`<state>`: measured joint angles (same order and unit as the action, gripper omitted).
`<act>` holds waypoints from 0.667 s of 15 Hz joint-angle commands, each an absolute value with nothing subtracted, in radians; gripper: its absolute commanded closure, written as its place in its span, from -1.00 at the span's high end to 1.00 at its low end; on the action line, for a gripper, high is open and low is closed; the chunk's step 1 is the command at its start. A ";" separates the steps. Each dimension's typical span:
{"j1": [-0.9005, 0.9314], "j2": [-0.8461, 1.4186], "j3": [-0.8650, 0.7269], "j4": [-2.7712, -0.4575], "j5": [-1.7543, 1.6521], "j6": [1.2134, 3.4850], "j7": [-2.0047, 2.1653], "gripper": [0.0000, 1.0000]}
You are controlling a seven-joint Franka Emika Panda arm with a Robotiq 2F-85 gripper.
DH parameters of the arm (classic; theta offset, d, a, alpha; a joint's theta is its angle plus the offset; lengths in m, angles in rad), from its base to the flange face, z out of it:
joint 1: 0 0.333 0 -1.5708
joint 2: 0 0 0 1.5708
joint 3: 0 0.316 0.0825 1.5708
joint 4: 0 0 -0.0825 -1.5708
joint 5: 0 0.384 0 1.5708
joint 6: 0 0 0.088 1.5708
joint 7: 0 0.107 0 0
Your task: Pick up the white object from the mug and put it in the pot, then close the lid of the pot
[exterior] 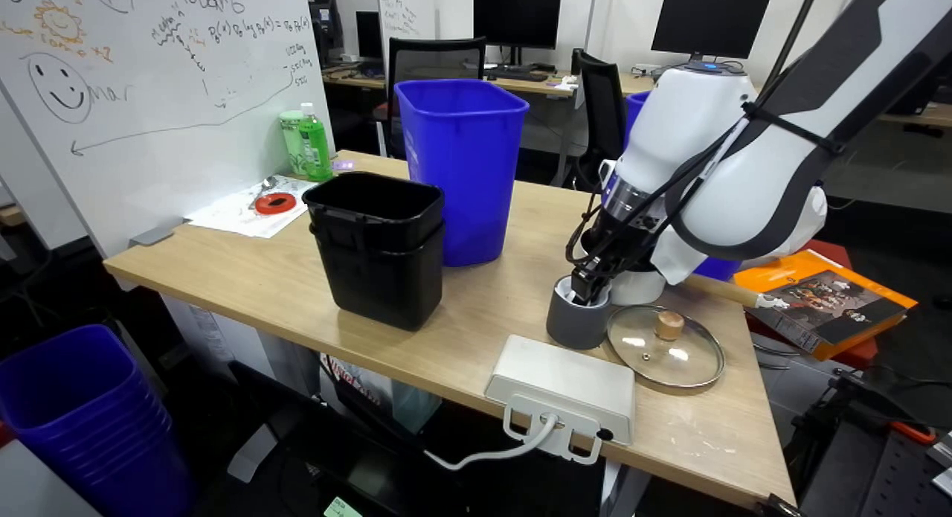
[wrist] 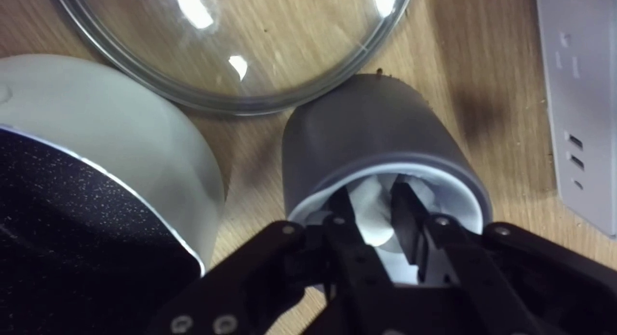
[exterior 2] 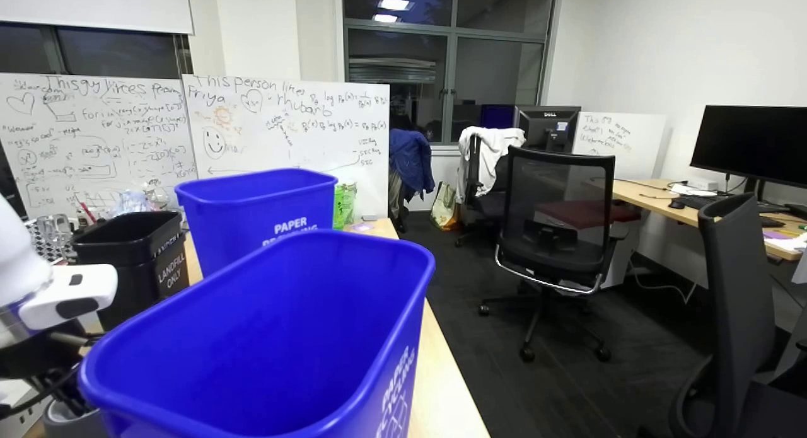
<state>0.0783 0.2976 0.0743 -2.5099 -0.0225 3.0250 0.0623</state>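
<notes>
Straddling the white object (wrist: 372, 214) inside the mug (wrist: 366, 125) with my fingers (wrist: 406, 212) (gripped or merely flanked, I cannot tell); pot (wrist: 154, 137) stands just beside.

Wrist view crops your pot (wrist: 144, 132) at left, glass lid (wrist: 236, 41) at top. Your hand (wrist: 371, 188) covers part of the white object (wrist: 368, 207) in the mug (wrist: 371, 120); you can't tell if it's gripped. In an exterior view the bottom edge crops the mug, nearer blue paper recycling bin (exterior 2: 258, 331) overlaps it.
</notes>
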 commanded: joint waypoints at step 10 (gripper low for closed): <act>-0.027 0.244 0.127 -2.464 0.207 2.909 0.068 -0.89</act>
<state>0.0022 0.2688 0.0950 -2.4793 0.1407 2.9619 0.0642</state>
